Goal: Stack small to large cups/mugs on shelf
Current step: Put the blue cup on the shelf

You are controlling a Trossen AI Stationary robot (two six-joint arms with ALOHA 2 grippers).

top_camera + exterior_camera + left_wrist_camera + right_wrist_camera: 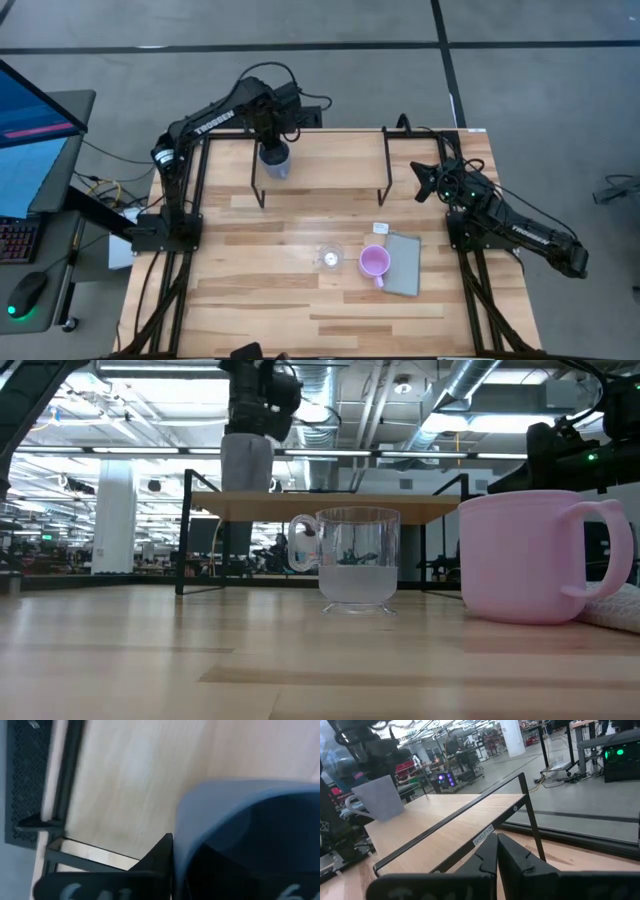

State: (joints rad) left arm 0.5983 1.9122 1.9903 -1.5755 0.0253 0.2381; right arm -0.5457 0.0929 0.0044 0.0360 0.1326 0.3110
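Observation:
My left gripper [272, 140] is shut on the blue-grey mug [274, 160] over the left end of the shelf [330, 160]. The mug also shows in the low view [246, 460] and in the right wrist view [379, 797]. The clear glass cup [329, 257] and the pink-lilac mug [374, 262] stand on their bases on the tabletop, nearer than the shelf. My right gripper [420, 180] is shut and empty beside the shelf's right end. My left gripper holds the blue-grey mug by its wall at the rim [182, 835], one finger [159, 856] outside and the other inside the hollow. The fingers come from above, pointing down. The mug stands upright with its base at the shelf board [246, 490]; whether it rests there I cannot tell.
A flat grey pad [404, 263] lies right of the pink-lilac mug, touching it. A small white tag [380, 229] lies just beyond them. The shelf's black legs [257, 185] stand on the tabletop. A monitor and keyboard are off the table's left.

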